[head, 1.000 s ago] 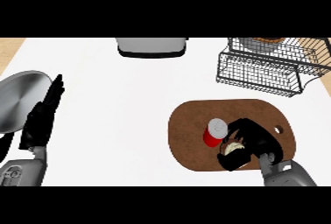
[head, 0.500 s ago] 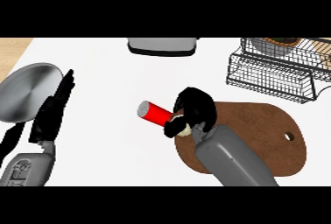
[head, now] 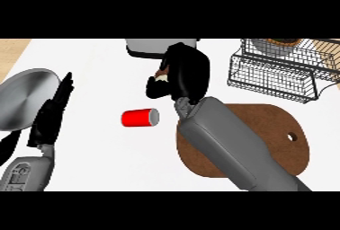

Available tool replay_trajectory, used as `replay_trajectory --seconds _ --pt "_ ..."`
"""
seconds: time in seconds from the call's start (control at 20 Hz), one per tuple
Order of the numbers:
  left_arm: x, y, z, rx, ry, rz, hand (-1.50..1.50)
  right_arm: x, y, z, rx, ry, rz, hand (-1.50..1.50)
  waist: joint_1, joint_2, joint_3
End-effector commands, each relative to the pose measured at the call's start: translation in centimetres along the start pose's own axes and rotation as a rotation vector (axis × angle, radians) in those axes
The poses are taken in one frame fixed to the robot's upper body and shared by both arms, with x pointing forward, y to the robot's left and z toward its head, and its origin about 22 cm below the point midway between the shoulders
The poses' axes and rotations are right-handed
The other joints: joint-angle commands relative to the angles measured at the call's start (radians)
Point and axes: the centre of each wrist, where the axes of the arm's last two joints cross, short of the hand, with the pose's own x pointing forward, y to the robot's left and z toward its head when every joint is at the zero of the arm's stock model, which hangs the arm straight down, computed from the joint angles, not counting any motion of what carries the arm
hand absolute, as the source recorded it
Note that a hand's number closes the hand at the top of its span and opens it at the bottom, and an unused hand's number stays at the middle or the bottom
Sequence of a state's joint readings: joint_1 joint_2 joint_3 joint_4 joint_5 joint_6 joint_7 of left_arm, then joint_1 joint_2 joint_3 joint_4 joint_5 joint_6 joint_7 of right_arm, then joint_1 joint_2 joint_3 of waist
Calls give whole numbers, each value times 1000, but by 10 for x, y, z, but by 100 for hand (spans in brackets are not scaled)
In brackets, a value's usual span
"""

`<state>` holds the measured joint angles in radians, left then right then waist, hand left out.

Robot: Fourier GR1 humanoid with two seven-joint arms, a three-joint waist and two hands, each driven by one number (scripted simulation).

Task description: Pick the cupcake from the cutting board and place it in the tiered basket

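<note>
One cupcake (head: 161, 76) sits curled inside the right hand (head: 186, 72), above the counter's (head: 100, 58) far middle. One red cup (head: 140, 117) lies toppled left of one cutting board (head: 292, 148). One tiered basket (head: 279, 72) occupies the far right corner. The left hand (head: 54, 110) rests straight-fingered. No writing is legible.

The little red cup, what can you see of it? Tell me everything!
The small red cup lies tipped on its side on the white counter, with its pale grey round end facing right. It looks like smooth plastic. Nothing touches it: it sits apart, between the open left hand and the brown wooden cutting board.
</note>
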<state>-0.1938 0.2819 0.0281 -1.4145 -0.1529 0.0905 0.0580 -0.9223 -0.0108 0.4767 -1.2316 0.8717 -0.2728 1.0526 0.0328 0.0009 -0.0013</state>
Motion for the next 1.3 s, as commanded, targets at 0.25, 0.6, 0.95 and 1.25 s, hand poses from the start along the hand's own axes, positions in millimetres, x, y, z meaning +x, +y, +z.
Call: replay_trajectory --seconds 0.25,0.6,0.95,1.25 --pt "-15 -3 10 6 38 6 0 53 -66 -28 -300 47 41 150 -31 -5 0" --pt "1 11 17 28 16 14 0 38 -118 -62 -234 73 49 150 -27 -4 1" --pt "-4 0 4 25 2 0 0 17 -112 -97 -227 62 141 150 -22 2 1" --pt "9 0 7 19 3 4 0 -43 -113 -128 -308 131 428 150 -17 3 1"
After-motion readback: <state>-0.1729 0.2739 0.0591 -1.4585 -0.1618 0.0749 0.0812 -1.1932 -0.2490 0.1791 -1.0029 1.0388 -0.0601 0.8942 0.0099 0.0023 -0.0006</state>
